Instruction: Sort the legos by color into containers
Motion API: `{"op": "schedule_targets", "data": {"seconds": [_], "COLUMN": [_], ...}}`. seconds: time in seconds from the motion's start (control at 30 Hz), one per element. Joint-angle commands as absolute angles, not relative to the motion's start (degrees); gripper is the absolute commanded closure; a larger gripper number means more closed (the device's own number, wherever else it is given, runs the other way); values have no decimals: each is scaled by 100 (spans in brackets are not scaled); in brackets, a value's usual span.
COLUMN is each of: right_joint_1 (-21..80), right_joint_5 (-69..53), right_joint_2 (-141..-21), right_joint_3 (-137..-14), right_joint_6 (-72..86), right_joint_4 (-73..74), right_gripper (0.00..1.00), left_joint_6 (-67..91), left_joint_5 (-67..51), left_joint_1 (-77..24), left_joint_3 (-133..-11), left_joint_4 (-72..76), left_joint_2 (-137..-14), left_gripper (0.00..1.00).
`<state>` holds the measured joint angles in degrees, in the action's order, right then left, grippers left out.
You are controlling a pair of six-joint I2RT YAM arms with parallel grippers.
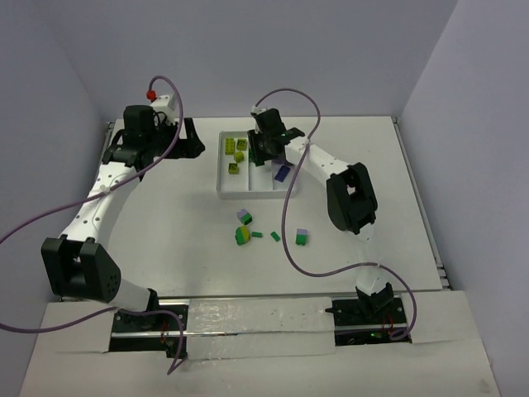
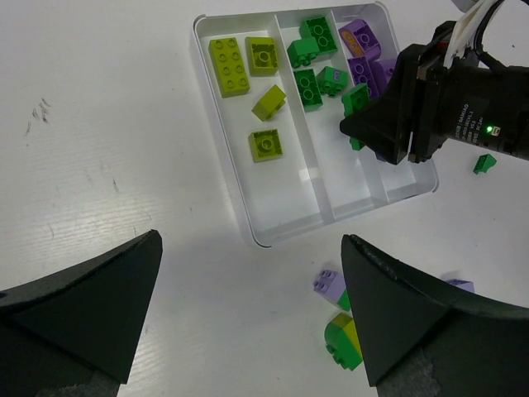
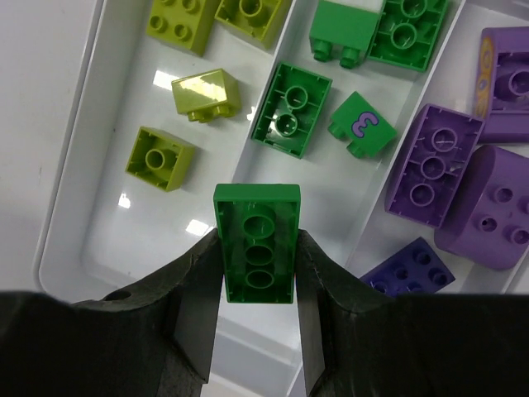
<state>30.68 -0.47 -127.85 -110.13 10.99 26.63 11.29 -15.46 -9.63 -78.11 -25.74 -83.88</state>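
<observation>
the right gripper [image 3: 258, 252] is clamped on a green brick [image 3: 258, 217], pinched by its long sides and jutting past the fingertips, above the tray [image 2: 289, 207]. i cannot tell which compartment is under it. sorted legos [image 3: 291, 109] lie in the tray. the left gripper [image 2: 250, 241] gapes wide and empty near the tray's corner. loose bricks [image 1: 244, 236] sit just outside the tray.

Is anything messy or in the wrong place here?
The tray looks sorted by colour. What stands out is on the table in front: a green-and-yellow stack and a lilac-and-green stack, each two colours stuck together, so neither fits one compartment yet.
</observation>
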Motion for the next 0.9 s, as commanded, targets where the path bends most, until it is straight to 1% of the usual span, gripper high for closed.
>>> {"op": "schedule_targets", "data": {"seconds": [0.0, 0.1, 0.13, 0.2, 0.3, 0.33, 0.43, 0.5, 0.53, 0.57, 0.6, 0.67, 0.77, 0.83, 0.87], "right_joint_1": [3103, 3103, 3103, 3103, 3103, 3103, 3093, 3065, 3038, 2998, 2970, 2906, 2813, 2732, 2684], "right_joint_5": [224, 163, 143, 114, 71, 69, 70, 51, 27, 34, -95, -258, -597, -811, -866], "right_joint_2": [-12924, -12946, -12946, -12920, -12727, -12647, -12259, -11850, -11817, -11449, -11261, -10931, -10469, -10031, -9770], "right_joint_3": [-11327, -11323, -11320, -11314, -11202, -11165, -10907, -10685, -10525, -10136, -9942, -9674, -9317, -8839, -8522], "right_joint_6": [1257, 1272, 1274, 1283, 1292, 1290, 1235, 1148, 1101, 1021, 978, 809, 388, 15, -166], "right_joint_4": [2725, 2745, 2742, 2772, 2751, 2750, 2768, 2768, 2750, 2637, 2598, 2698, 3040, 3316, 3431], "right_gripper": [59, 50, 49, 43, 30, 28, 21, 18, 16, 12, 10, 10, 16, 21, 25], "left_joint_6": [1013, 990, 978, 967, 967, 968, 984, 985, 995, 1015, 1026, 1025, 958, 829, 795], "left_joint_5": [-1672, -1723, -1731, -1755, -1803, -1810, -1819, -1829, -1839, -1866, -1884, -1916, -1956, -2049, -2056], "left_joint_1": [-923, -908, -905, -879, -869, -861, -861, -861, -861, -861, -861, -861, -861, -861, -861], "left_joint_3": [-7822, -7807, -7811, -7822, -7785, -7769, -7740, -7698, -7678, -7631, -7608, -7588, -7515, -7361, -7256], "left_joint_4": [-2432, -2449, -2458, -2493, -2514, -2515, -2522, -2513, -2503, -2476, -2457, -2458, -2465, -2421, -2377], "left_joint_2": [-8312, -8344, -8356, -8367, -8358, -8357, -8349, -8331, -8322, -8302, -8297, -8294, -8244, -8115, -8040], "left_gripper": [1, 1, 1, 1, 1, 1, 1, 1, 1, 1, 1, 1, 1, 1, 1]}}
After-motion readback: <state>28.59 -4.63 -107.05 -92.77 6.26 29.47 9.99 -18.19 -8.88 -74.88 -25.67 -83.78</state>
